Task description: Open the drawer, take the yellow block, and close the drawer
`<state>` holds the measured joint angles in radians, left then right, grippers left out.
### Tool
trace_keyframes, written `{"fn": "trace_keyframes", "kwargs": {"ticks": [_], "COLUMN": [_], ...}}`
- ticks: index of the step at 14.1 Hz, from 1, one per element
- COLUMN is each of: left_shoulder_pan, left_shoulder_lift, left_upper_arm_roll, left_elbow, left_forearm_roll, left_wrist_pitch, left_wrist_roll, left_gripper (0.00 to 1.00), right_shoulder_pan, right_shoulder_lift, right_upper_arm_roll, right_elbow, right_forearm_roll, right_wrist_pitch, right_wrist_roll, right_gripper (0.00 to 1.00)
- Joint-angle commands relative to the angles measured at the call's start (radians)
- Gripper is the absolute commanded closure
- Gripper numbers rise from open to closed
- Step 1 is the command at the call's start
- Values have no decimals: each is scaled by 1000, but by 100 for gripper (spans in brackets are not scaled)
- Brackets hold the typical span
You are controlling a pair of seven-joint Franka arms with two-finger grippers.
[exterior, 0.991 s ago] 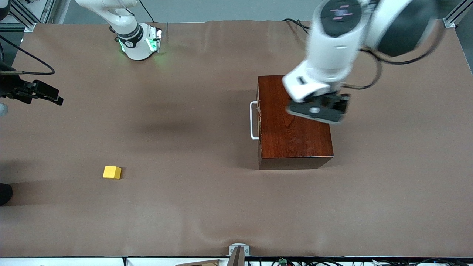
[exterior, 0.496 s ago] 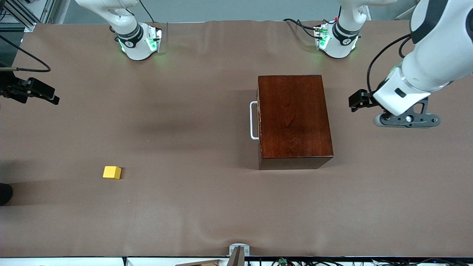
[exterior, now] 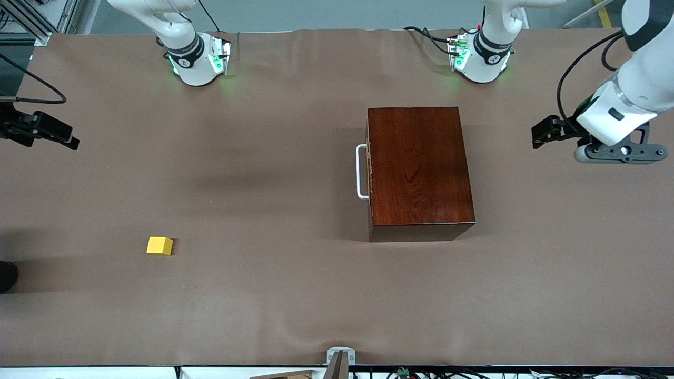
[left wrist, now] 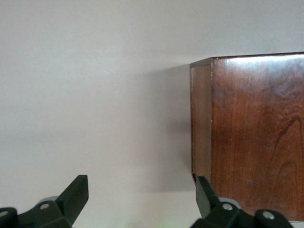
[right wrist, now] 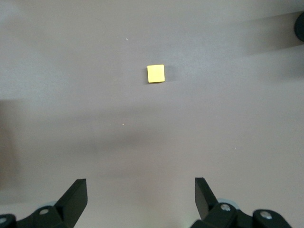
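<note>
Yellow block (right wrist: 156, 73) lies on the table, well apart from the wide-open, empty right gripper (right wrist: 141, 199).

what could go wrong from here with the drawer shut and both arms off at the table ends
1. The yellow block lies loose on the cloth, not boxed, so a low sweep by the open right gripper could knock it away.
2. The open left gripper hangs beside the wooden box; a careless return toward the white handle might shove it.

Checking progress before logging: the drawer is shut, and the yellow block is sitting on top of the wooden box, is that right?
Not quite. The drawer is shut, but the yellow block lies on the bare table, toward the right arm's end, well apart from the wooden box. The front view shows it.
</note>
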<state>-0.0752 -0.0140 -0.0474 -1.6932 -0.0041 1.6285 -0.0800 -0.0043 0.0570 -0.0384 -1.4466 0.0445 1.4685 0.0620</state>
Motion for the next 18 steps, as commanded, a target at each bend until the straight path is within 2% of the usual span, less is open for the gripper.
{"fn": "trace_keyframes", "kwargs": {"ticks": [1, 7, 10, 18], "left_shoulder_pan": [8, 8, 38, 43], "left_shoulder_lift": [-17, 43, 39, 37], "left_upper_arm_roll": [-3, -3, 1, -2], "left_elbow": [-13, 70, 75, 70], "left_forearm_roll": [-13, -13, -31, -42], "left_wrist_pitch": [17, 17, 16, 27], "left_wrist_roll": [13, 8, 19, 20], "left_gripper": [0, 0, 0, 0], "right_shoulder_pan": [-11, -6, -6, -6], "right_shoulder_lift": [-3, -3, -3, -3], "right_upper_arm_roll": [9, 11, 11, 12], "right_elbow": [11, 12, 12, 12], "right_forearm_roll": [-8, -5, -3, -2], "right_wrist_pitch": [-11, -16, -17, -17], "right_wrist_roll": [10, 10, 10, 10], "right_gripper": [0, 0, 0, 0]}}
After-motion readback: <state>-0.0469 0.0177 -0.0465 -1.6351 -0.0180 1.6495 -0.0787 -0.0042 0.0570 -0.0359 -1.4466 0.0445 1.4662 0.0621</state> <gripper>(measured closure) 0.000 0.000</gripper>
